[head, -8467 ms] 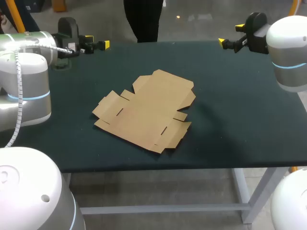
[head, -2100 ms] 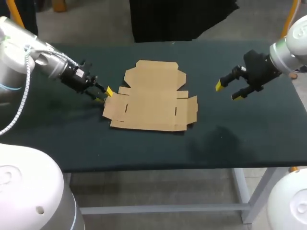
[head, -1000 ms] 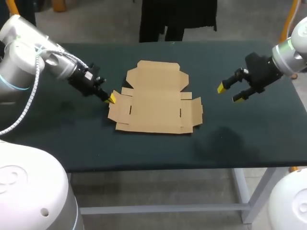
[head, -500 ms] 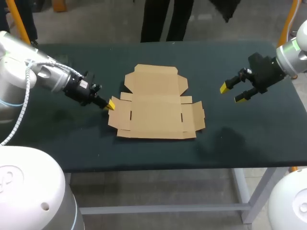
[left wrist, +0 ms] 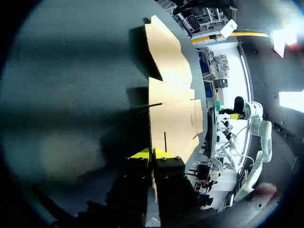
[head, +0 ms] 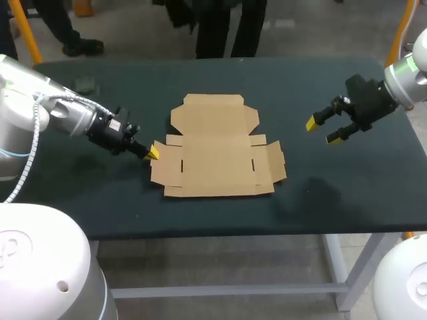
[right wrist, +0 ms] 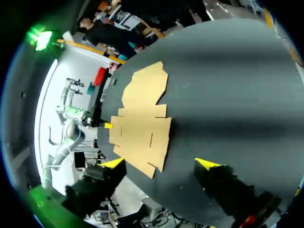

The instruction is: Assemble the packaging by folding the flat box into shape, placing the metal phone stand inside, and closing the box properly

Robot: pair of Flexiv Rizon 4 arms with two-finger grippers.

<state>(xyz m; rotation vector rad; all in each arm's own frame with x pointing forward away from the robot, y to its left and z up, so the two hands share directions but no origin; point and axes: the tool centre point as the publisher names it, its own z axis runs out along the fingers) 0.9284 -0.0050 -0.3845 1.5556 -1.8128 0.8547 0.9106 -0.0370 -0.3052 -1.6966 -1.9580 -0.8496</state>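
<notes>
The flat tan cardboard box (head: 217,150), slotted and many-flapped, lies mid-table (head: 320,193) on a matte dark top. The left gripper (head: 153,152) pinches the box's left flap edge; from overhead only one yellow tip shows. The right gripper (head: 323,131) hangs spread wide, well apart from the box's right edge.

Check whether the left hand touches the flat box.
Touching. In the left wrist view, the left hand pinches the flat box at its edge between both yellow fingertips.
</notes>
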